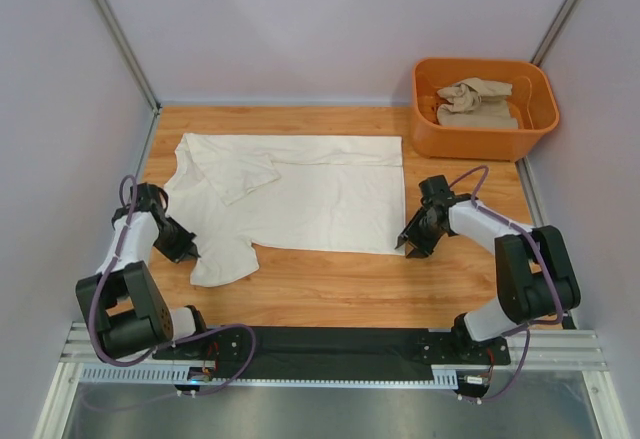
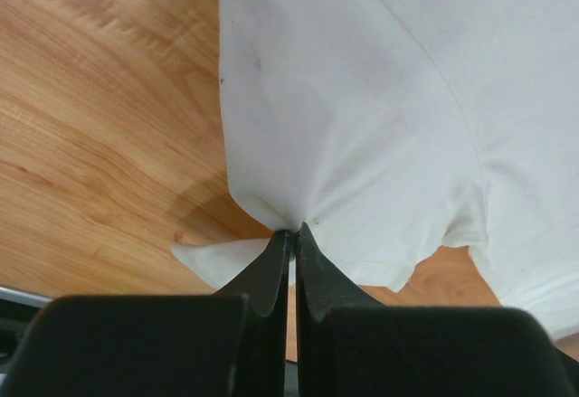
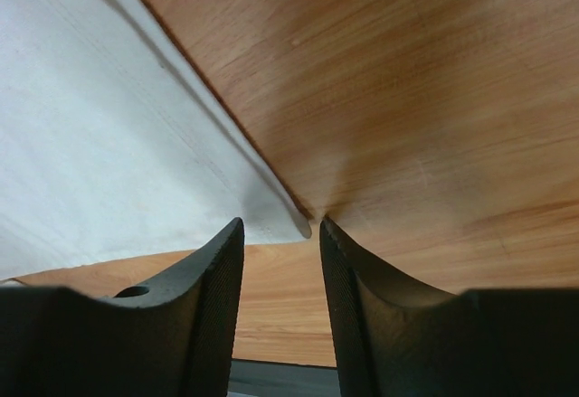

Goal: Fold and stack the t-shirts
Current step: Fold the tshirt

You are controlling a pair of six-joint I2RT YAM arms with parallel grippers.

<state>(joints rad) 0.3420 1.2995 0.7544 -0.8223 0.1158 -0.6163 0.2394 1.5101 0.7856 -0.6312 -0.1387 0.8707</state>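
Observation:
A cream-white t-shirt (image 1: pixel 320 194) lies spread flat on the wooden table, its collar end to the left and one sleeve folded over its body. My left gripper (image 1: pixel 188 251) is at the shirt's near left edge. In the left wrist view this gripper (image 2: pixel 296 231) is shut on a pinch of the white fabric (image 2: pixel 362 99). My right gripper (image 1: pixel 410 245) sits at the shirt's near right corner. In the right wrist view it (image 3: pixel 280 225) stands open, and the corner of the shirt (image 3: pixel 90 144) lies on the table between its fingertips, unclamped. A sandy beige t-shirt (image 1: pixel 475 102) lies crumpled in the tub.
An orange plastic tub (image 1: pixel 480 141) stands at the back right corner. White walls with metal posts close in the table on the left, back and right. A black rail (image 1: pixel 330 344) with both arm bases runs along the near edge.

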